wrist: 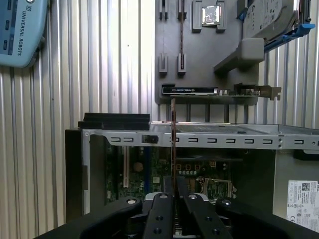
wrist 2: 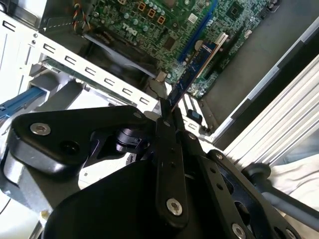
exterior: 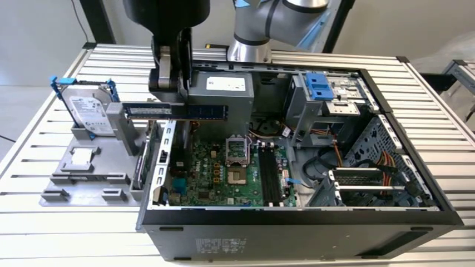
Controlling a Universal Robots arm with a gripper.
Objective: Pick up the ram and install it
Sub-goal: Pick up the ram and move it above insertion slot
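The ram point(exterior: 178, 111) is a long blue circuit-board stick held level in the air, over the edge of the open computer case on the exterior view's left. My gripper point(exterior: 172, 99) comes down from above and is shut on it near its middle. In the second wrist view the ram point(wrist 2: 197, 67) sticks out past my gripper point(wrist 2: 167, 117) over the green motherboard point(wrist 2: 164, 25). The first wrist view has the ram point(wrist: 173, 134) edge-on, rising from my gripper point(wrist: 174, 194) across the case wall. The dark memory slots point(exterior: 268, 175) lie on the motherboard point(exterior: 215, 172) below.
A grey fixture point(exterior: 82, 172) beside the case carries a silver hard drive with blue handles point(exterior: 89, 111) and a small chip point(exterior: 85, 157). A wider card with a metal bracket point(wrist: 219, 91) stands in the fixture. The case holds a power supply point(exterior: 219, 89), a blue drive bay point(exterior: 321, 89) and cables.
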